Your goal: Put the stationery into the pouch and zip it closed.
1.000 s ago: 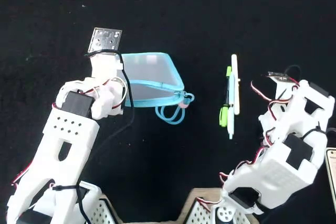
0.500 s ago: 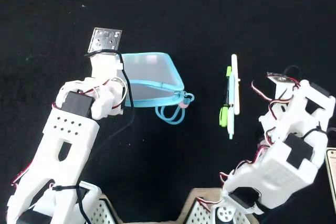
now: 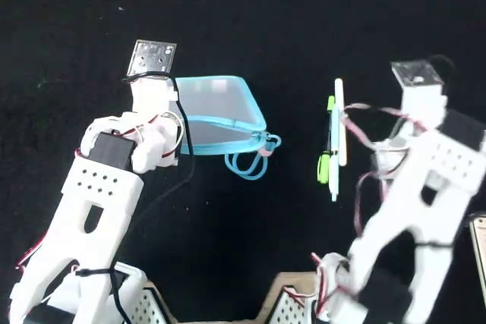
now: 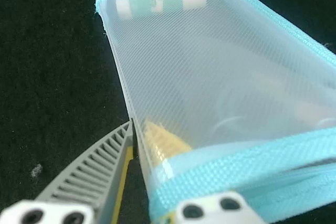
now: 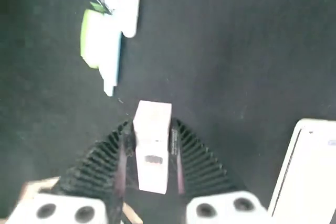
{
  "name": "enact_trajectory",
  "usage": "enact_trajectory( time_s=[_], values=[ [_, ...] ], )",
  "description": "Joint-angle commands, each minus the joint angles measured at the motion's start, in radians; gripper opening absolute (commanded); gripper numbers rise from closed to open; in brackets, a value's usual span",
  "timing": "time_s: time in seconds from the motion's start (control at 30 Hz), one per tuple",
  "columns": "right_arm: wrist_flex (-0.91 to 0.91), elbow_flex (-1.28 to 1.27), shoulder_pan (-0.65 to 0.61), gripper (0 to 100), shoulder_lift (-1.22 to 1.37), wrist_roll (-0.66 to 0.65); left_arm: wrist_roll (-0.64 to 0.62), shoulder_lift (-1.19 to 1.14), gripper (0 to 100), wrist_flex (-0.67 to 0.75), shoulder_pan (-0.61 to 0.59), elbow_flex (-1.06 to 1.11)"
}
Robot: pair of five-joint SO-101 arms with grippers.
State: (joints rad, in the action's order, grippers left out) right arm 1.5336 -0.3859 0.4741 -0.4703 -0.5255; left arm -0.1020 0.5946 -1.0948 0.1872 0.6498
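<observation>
A translucent mesh pouch with a light blue zipper and a blue loop lies left of centre on the black table. My left gripper is shut on the pouch's left edge, by the zipper tape, as the left wrist view shows. White and green items lie inside at the pouch's far end, and a yellow one near the fingers. Two pens and a green highlighter lie in a bunch right of centre. My right gripper is shut on a small white eraser, just short of the pens.
A white flat device lies at the table's right edge, close to the right arm, and shows beside the gripper. A wooden base sits between the arms at the front. Bare black cloth separates pouch and pens.
The right arm has lifted and stretched toward the far side, its wrist now level with the pens. The left arm and the pouch have not moved.
</observation>
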Motion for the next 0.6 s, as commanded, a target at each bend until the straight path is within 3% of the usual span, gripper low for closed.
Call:
enact_trajectory(
  time_s=[0.0, 0.23, 0.37, 0.57],
  values=[
    [-0.037, 0.007, -0.157, 1.1, -0.200, 0.155, -0.011, -0.008, 3, -0.002, 0.012, 0.019],
    [-0.153, 0.002, -0.582, 1.1, -0.444, 0.428, -0.011, -0.008, 3, -0.003, 0.012, 0.019],
    [-0.265, -0.004, -0.784, 1.1, -0.535, 0.488, -0.011, -0.008, 3, -0.003, 0.012, 0.019],
    [-0.442, -0.168, -0.985, 1.4, -0.605, 0.500, -0.011, -0.008, 3, -0.003, 0.012, 0.019]
  ],
)
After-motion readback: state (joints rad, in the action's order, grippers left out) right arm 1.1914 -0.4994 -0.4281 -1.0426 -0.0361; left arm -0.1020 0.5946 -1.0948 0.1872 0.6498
